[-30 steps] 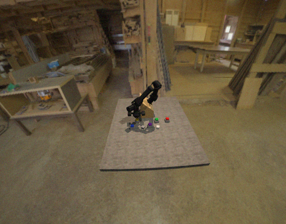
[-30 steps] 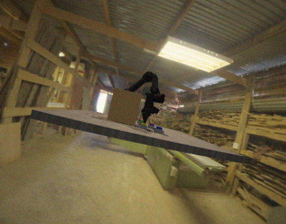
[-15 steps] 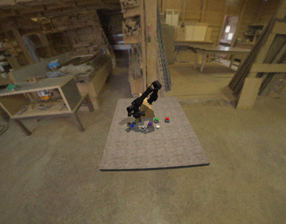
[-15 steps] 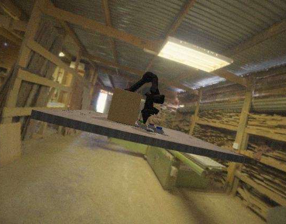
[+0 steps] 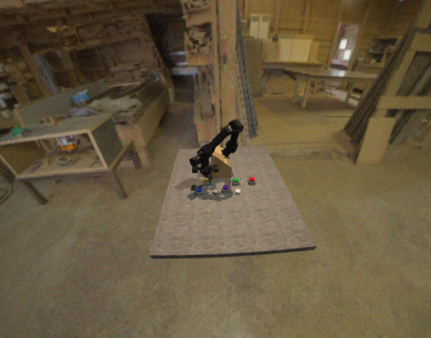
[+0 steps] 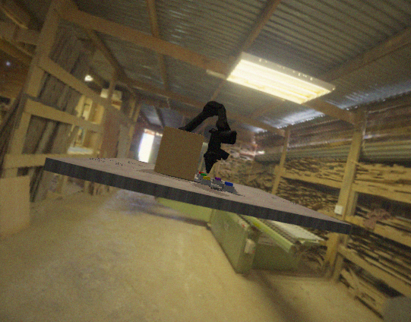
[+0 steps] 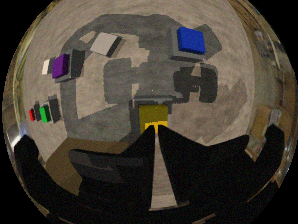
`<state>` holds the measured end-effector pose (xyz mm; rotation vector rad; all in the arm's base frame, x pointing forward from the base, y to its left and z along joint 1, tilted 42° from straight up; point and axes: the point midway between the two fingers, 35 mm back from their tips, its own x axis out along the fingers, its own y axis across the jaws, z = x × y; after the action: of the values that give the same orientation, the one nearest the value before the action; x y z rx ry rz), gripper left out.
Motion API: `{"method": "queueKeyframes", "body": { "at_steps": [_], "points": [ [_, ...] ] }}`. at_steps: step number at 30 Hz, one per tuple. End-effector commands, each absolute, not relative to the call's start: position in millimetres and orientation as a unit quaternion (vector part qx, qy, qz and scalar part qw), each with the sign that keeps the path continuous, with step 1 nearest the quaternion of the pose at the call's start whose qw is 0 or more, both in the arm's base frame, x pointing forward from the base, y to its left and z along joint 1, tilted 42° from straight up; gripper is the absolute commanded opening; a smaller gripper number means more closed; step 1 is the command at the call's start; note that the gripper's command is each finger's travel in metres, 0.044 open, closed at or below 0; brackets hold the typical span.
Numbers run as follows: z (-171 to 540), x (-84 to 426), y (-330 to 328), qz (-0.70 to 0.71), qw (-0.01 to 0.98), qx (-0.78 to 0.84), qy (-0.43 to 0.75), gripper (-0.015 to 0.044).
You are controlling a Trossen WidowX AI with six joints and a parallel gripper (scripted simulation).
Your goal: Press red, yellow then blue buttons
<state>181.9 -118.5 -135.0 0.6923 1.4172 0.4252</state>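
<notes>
From the top view the arm bends down from near the worktop's [image 5: 229, 223] far edge, its hand [image 5: 205, 175] low over the yellow button [image 5: 206, 180], which it largely covers; the blue button [image 5: 198, 190] sits just toward the left edge, the purple button [image 5: 225, 187] and a white block [image 5: 237, 191] nearer the middle, the green button [image 5: 236, 180] and red button [image 5: 252, 180] further right; a tan box [image 5: 222, 164] hides part of the arm. In the exterior view the hand [image 6: 209, 168] points down at the button row, the red one hidden and whether it touches hard to tell. In the wrist view the fingers are together with nothing between them, their tips at the yellow button [image 7: 152, 116]; the blue button [image 7: 192, 40] lies beyond, and the red button [image 7: 31, 115] is a sliver at the rim.
</notes>
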Motion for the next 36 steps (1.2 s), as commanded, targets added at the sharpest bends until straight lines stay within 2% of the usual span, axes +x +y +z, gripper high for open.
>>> {"method": "queueKeyframes", "body": {
  "at_steps": [1,6,12,23,29,33,36],
  "points": [
    [-128.3,182.1,-123.8,0.191,0.686,0.303,0.633,0.0020],
    [-84.8,174.9,-162.4,0.190,0.686,0.302,0.634,0.0020],
    [-82.3,175.6,-165.6,0.190,0.686,0.302,0.634,0.0020],
    [-108.7,264.1,-217.2,0.190,0.689,0.300,0.632,0.0020],
    [-113.3,270.6,-217.0,0.190,0.689,0.300,0.632,0.0020],
    [-154.6,278.0,-181.1,0.191,0.689,0.301,0.631,0.0020],
    [-157.0,278.2,-178.7,0.191,0.689,0.301,0.631,0.0020]
  ]
}}
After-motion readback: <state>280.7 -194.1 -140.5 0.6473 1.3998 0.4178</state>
